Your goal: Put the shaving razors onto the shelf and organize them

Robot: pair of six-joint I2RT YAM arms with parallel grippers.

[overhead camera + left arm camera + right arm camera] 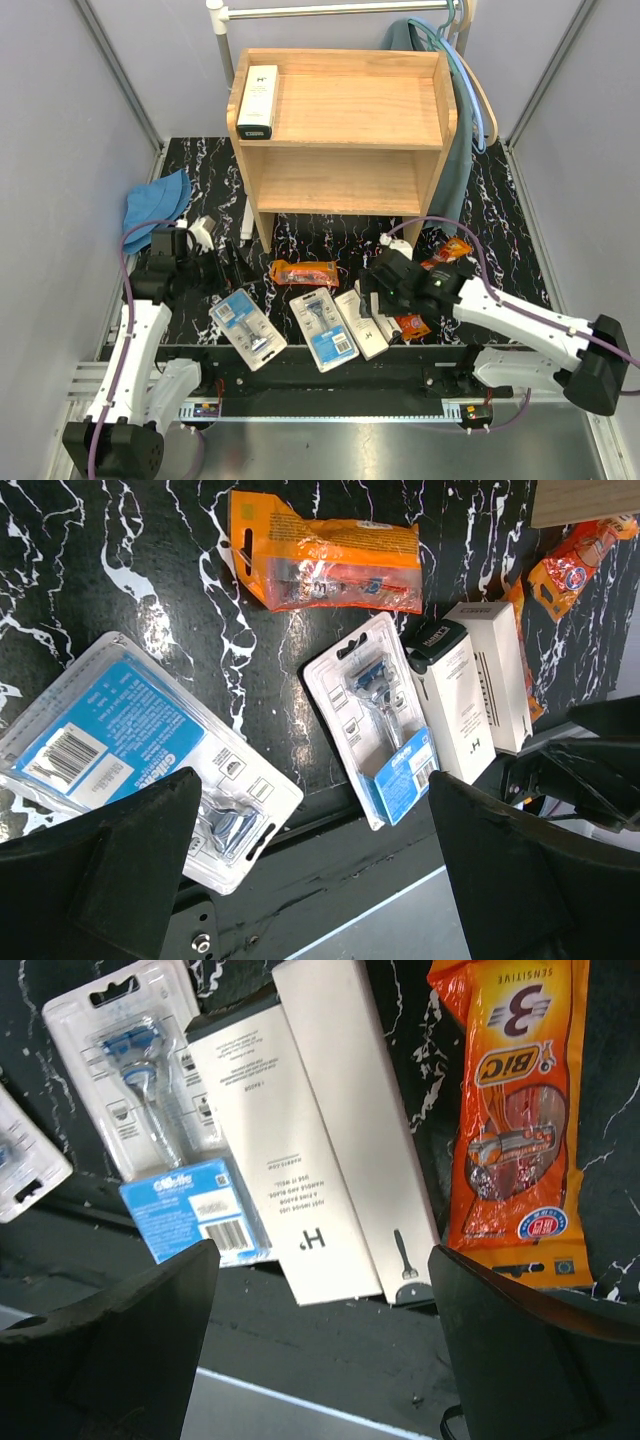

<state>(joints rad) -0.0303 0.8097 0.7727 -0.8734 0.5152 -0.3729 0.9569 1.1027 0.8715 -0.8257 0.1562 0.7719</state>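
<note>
The wooden shelf (345, 150) stands at the back, with one white razor box (257, 100) on the left of its top tier. On the table lie two blister cards (247, 330) (325, 330), two white boxes side by side (362, 322), and orange pouches (303, 272) (452, 248) (412, 325). My left gripper (240, 268) (315, 880) is open and empty above the left blister card (130, 750). My right gripper (370, 288) (320, 1350) is open and empty above the white boxes (270, 1150) (360, 1110), with a blister card (160, 1120) to its left and an orange pouch (515, 1110) to its right.
A blue cloth hat (155, 205) lies at the left of the black marbled mat (500, 200). A metal clothes rail (330, 10) with hangers and a grey-blue garment (465, 150) stands behind and right of the shelf. Grey walls close in both sides.
</note>
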